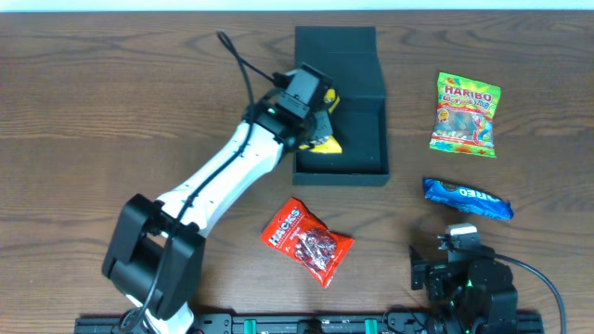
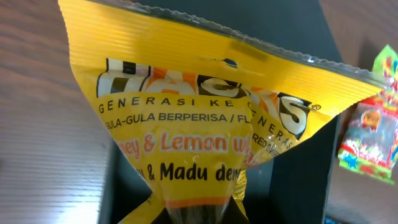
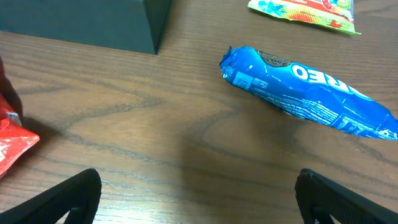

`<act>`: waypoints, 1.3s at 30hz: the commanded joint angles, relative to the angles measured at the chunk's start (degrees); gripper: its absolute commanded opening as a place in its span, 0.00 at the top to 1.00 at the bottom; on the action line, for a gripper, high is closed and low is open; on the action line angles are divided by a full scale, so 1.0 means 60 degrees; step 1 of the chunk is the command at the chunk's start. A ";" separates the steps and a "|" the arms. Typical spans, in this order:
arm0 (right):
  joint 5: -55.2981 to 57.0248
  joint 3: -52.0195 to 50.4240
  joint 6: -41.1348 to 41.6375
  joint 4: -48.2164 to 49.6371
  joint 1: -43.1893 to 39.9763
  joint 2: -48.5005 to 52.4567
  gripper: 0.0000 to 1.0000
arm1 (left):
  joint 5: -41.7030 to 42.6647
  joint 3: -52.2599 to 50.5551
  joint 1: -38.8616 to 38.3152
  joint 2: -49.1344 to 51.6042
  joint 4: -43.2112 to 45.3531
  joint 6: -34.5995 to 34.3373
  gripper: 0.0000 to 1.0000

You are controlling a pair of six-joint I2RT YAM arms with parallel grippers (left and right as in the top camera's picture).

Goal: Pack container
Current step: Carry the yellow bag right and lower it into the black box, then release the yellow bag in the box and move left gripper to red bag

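Over your container (image 1: 364,102), only the left wrist view shows lettering on the yellow packet (image 2: 205,124). Your left gripper (image 1: 317,116) pinches it; your right gripper (image 3: 199,199), at five o'clock, sits spread wide.

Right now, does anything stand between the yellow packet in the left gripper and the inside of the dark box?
Nothing visible does. The left gripper holds the yellow packet right over the open container, whose lid is folded back; the inside that shows beside the packet is bare.
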 commanded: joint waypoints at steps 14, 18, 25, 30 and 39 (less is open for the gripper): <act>-0.0066 -0.0055 -0.0102 -0.0044 -0.0036 -0.0051 0.01 | -0.1067 0.0007 -0.0550 0.0674 -0.0073 -0.0248 0.94; -0.0066 -0.0055 -0.0102 -0.0044 -0.0036 -0.0047 0.01 | -0.1096 0.0007 -0.0557 0.0674 -0.0193 -0.0244 0.85; -0.0069 -0.0055 -0.0102 -0.0044 -0.0036 -0.0051 0.01 | -0.1096 0.0007 -0.0557 0.0674 -0.0208 -0.0244 0.74; -0.0066 -0.0055 -0.0102 -0.0044 -0.0036 -0.0051 0.01 | -0.1086 0.0011 -0.0557 0.0667 -0.0036 -0.0127 0.73; -0.0069 -0.0055 -0.0102 -0.0044 -0.0036 -0.0051 0.01 | -0.1060 0.1155 -0.0579 -0.0036 -0.1213 0.2047 0.46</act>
